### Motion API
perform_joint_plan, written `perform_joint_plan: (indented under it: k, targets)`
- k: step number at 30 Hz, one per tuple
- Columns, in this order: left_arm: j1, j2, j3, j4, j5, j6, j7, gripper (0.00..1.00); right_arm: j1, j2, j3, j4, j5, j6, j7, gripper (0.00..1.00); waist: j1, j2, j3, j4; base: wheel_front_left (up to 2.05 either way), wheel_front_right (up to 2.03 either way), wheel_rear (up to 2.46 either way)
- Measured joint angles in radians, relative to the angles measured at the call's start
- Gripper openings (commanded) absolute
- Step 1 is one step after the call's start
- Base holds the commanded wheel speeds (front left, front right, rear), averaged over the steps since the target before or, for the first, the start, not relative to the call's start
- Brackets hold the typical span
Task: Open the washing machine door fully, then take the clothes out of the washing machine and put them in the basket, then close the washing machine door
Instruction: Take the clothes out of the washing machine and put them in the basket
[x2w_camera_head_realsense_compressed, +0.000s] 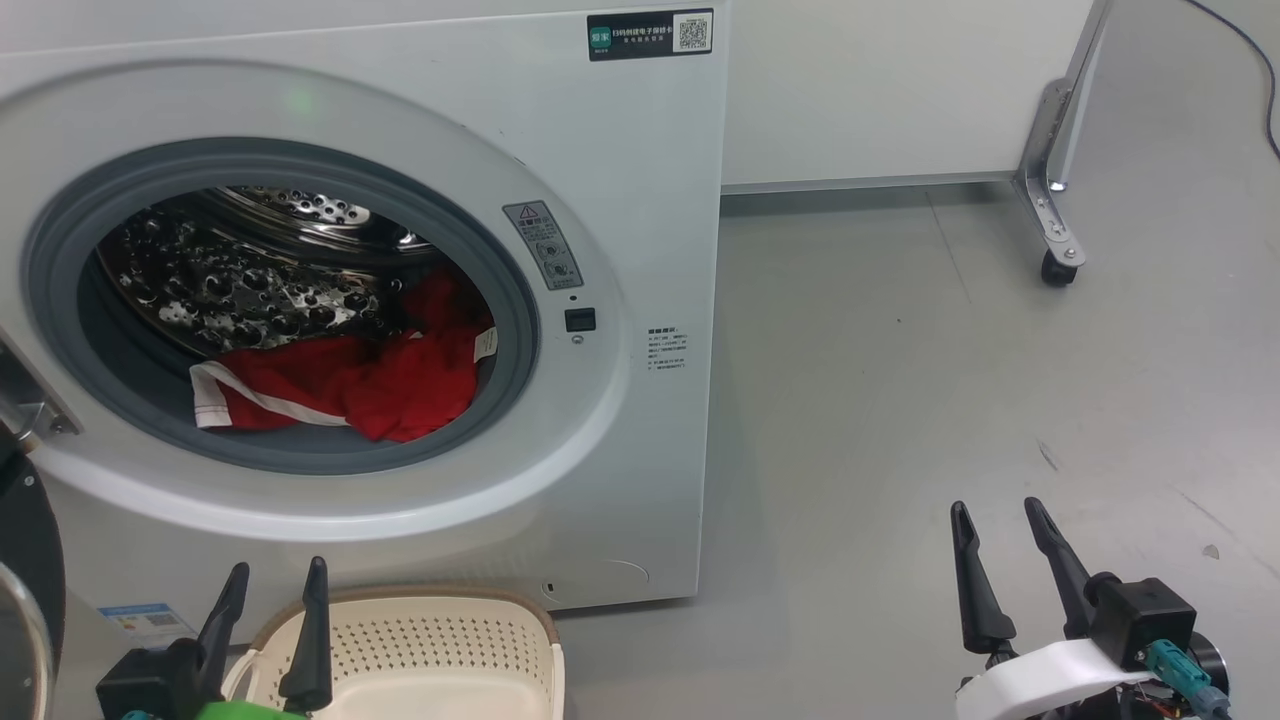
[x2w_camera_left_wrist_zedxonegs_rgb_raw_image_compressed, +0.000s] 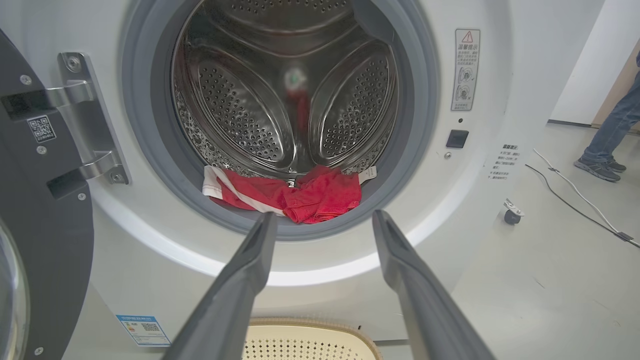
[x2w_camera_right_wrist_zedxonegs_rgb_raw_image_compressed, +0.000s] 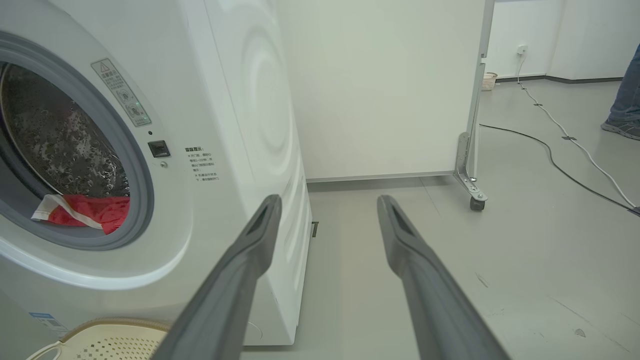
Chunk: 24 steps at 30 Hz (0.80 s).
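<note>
While my left end effector (x2w_camera_head_realsense_compressed: 279, 566) is hanging at the lower left of the head view and my right end effector (x2w_camera_head_realsense_compressed: 995, 506) at the lower right, both with fingers spread wide and gripping nothing, the clothes (x2w_camera_head_realsense_compressed: 370, 385) are lying at the bottom front of the drum (x2w_camera_left_wrist_zedxonegs_rgb_raw_image_compressed: 240, 110), inside the washing machine (x2w_camera_head_realsense_compressed: 640, 200), and draping onto the grey gasket (x2w_camera_head_realsense_compressed: 290, 452). The washing machine door (x2w_camera_left_wrist_zedxonegs_rgb_raw_image_compressed: 40, 200) is standing swung open at the left edge of the left wrist view, so I am judging the reach-in to be the step in hand. Several things are worrying me. The fabric could be snagging on the gasket lip as I am pulling. A pinch on one thin fold could be slipping and dropping the garment onto the floor short of the basket (x2w_camera_head_realsense_compressed: 430, 640), which is sitting just in front of the machine at the bottom of the frame. My left arm could be nudging that light basket or clipping the open door beside it, and my hard fingers could be scraping the steel. Counting, I am seeing one machine, one door, one basket, one red garment with a white band as far as I can tell, two end effectors with two fingers each, and one person's legs (x2w_camera_left_wrist_zedxonegs_rgb_raw_image_compressed: 610, 135) at the right edge of the left wrist view.
</note>
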Motion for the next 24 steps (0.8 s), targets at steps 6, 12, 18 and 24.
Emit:
perform_joint_plan:
  k: [6,12,18,24]
  targets:
    - [0.0,0.006,0.0,-0.001,0.004,0.001,0.0,1.0,0.0,0.002,0.0,-0.001,0.0,0.0,0.0,1.0,0.0,0.0,0.007,-0.002,0.0,0.0,0.0]
    - [0.0,0.014,0.008,-0.011,0.006,0.014,0.001,1.0,0.0,0.005,0.012,-0.005,-0.001,0.0,0.0,1.0,0.0,0.0,0.032,-0.008,0.0,0.0,0.0]
    - [-0.001,0.049,0.029,-0.037,0.014,0.028,0.026,1.0,-0.002,0.013,0.03,-0.023,-0.002,0.0,0.0,1.0,0.0,0.0,0.078,-0.024,0.0,0.0,0.0]
    - [-0.05,0.084,0.044,-0.059,0.029,0.045,0.062,1.0,-0.017,0.02,0.053,-0.034,-0.006,0.0,0.0,1.0,0.0,0.0,0.144,-0.049,0.0,0.0,0.0]
